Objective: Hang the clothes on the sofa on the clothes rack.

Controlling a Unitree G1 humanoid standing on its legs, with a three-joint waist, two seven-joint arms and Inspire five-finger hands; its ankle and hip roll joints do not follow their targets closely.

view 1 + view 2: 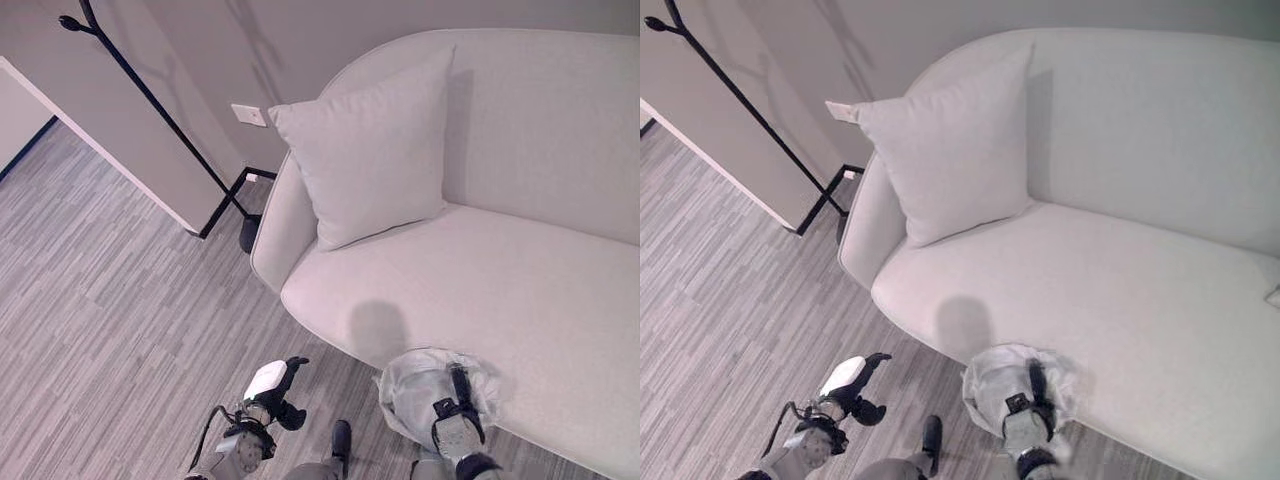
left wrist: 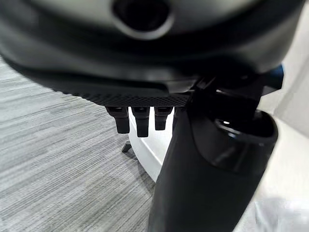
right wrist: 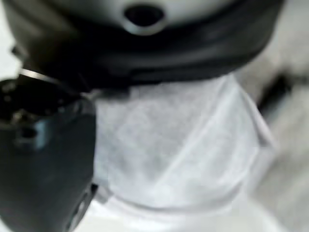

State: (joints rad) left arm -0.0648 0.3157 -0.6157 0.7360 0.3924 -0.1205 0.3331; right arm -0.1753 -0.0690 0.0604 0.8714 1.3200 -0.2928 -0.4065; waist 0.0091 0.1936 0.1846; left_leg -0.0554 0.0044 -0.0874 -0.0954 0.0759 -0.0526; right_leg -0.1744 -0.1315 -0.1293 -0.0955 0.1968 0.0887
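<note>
A pale, bunched-up garment (image 1: 415,385) sits at the front edge of the sofa (image 1: 520,300), low in the frame just right of centre, and the robot's right hand (image 1: 455,415) is planted on top of it. In the right wrist view the white cloth (image 3: 178,150) lies right against the palm with the thumb beside it, but the fingers are buried in the folds, so I cannot tell whether they have closed on the fabric or are only pressing it down. My guess is the hand is there to gather the piece into a bundle it can lift, since loose cloth needs to be scrunched to get a hold.

The left hand (image 1: 275,390) hangs over the wood-look floor (image 1: 110,330) at the lower left of centre, apart from the sofa. Its fingers (image 2: 140,121) point straight out with nothing between them, so it is released and idle, probably held back for balance.

The clothes rack (image 1: 150,110), a thin black pole with a knob at its tip, slants across the upper left of the frame, its base by the sofa's left end. A square cushion (image 1: 365,150) leans against the backrest above the garment. Nothing hangs on the rack yet, so the hanging itself is undone. No baskets or bins stand about.
</note>
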